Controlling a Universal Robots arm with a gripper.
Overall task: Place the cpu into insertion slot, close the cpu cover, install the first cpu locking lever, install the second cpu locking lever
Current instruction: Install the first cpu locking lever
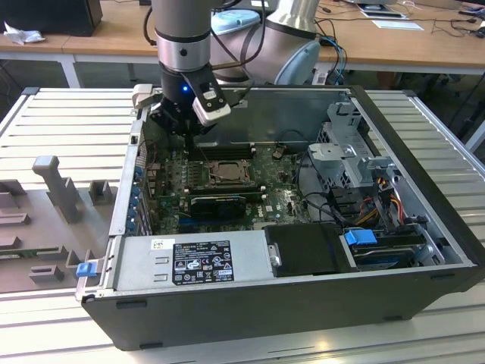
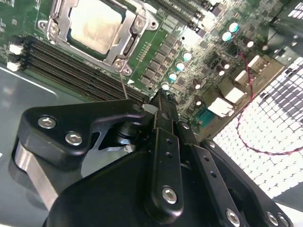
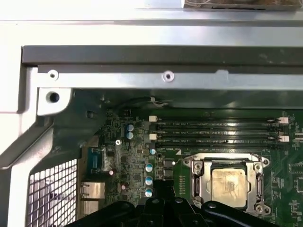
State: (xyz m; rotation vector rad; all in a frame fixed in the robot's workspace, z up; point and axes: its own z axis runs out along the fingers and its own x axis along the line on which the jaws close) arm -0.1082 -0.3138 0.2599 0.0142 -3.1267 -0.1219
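The black robot gripper (image 1: 184, 130) is hanging inside the open dark grey computer case (image 1: 424, 250), in the upper left part of the exterior view. It is poised just above the flat green motherboard (image 1: 280, 193). The claw is standing shut. Nothing is visibly being carried in it.

The square black-rimmed insertion slot (image 1: 220, 171) is lying just below the gripper and toward the exterior view's right, near the middle of the board. The gripper is therefore hovering off the slot's far corner rather than over its centre.

In both wrist views the small pale beige square cpu (image 2: 94, 23) is sitting flat in the slot. The thin silver metal cpu cover (image 2: 127, 43) is lying down around it and framing the chip through its cut-out middle.

In the second wrist view a thin straight silver wire lever (image 2: 124, 87) is running from the cover's nearest corner towards the gripper's tip (image 2: 160, 100). Its long axis is pointing almost at the tip, crossing the long black memory slots (image 2: 71, 71) between them. The lever's end is lying just beside the tip, but whether the two are touching cannot be made out.
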